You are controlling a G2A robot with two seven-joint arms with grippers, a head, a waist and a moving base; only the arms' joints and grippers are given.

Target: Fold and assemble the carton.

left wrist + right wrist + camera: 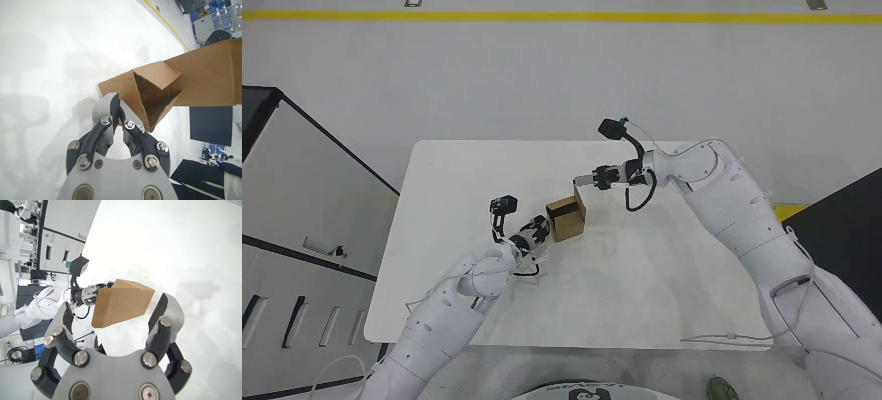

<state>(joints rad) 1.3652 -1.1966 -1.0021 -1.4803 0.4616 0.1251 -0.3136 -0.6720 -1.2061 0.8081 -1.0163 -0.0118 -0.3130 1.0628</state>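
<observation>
**Carton squared up, end flaps not yet closed**

Top view: the carton (pixel 565 217) is sitting at the middle of the frame on the white table (pixel 662 290), looking like a squared-up brown box rather than a flat blank. The left gripper (pixel 539 229) is touching its lower-left side. The right gripper (pixel 585 180) is hovering just beside its upper-right corner.

Left wrist view: the left gripper (pixel 118 108) is holding nothing, its jaws closed with no cardboard between the ribbed black pads (pixel 114 106). The carton (pixel 204 79) is showing an open end: a dark hollow, flaps (pixel 160 75) splaying at angles, and raw corrugated edges. I am judging that folding and tucking these flaps is the work remaining.

Right wrist view: the right gripper (pixel 115 302) is gaping wide and holding nothing. The carton (pixel 126 302), matte, stiff and sharply creased, is lying just beyond its fingertips, apparently untouched by them
</observation>
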